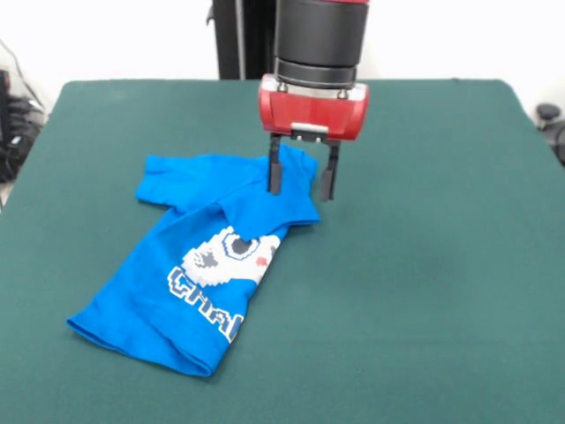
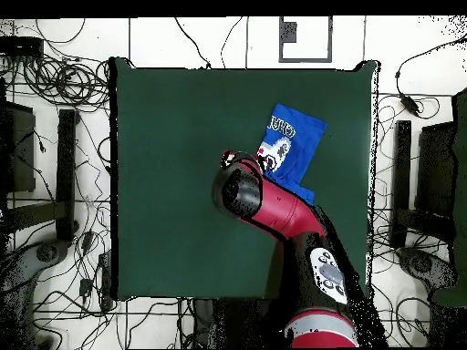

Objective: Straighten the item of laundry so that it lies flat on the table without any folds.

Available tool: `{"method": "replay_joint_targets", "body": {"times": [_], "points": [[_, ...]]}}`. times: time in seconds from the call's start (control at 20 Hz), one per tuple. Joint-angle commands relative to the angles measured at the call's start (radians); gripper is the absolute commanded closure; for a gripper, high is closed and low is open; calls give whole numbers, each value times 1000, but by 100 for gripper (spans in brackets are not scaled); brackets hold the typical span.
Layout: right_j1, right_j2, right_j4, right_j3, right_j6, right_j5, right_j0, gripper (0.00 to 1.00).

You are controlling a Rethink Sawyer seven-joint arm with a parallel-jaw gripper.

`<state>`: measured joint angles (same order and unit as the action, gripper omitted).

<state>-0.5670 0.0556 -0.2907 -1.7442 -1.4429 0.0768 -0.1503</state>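
The item of laundry (image 1: 199,274) is a bright blue T-shirt with a white pixel print. It lies left of centre on the green table (image 1: 424,265), folded over on itself along its length, with one sleeve spread at the far left. My gripper (image 1: 301,180) hangs open over the bare table just right of the shirt. One black finger (image 1: 274,170) is in front of the cloth and the other is just past its edge. Whether the fingers touch the shirt I cannot tell. In the overhead view the shirt (image 2: 290,144) shows beyond the red arm (image 2: 274,208), which hides the fingers.
Green table top (image 2: 173,182) stretches wide on all sides of the shirt. Cables and black stands (image 2: 64,182) surround the table on the floor. A black post (image 1: 238,35) stands behind the arm.
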Motion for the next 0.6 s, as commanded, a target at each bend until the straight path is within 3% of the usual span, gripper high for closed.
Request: {"method": "replay_joint_targets", "body": {"times": [0.05,0.6], "points": [[0,-66,146,82,83,341,-66,0],[13,-122,242,87,-1,339,-99,0]]}}
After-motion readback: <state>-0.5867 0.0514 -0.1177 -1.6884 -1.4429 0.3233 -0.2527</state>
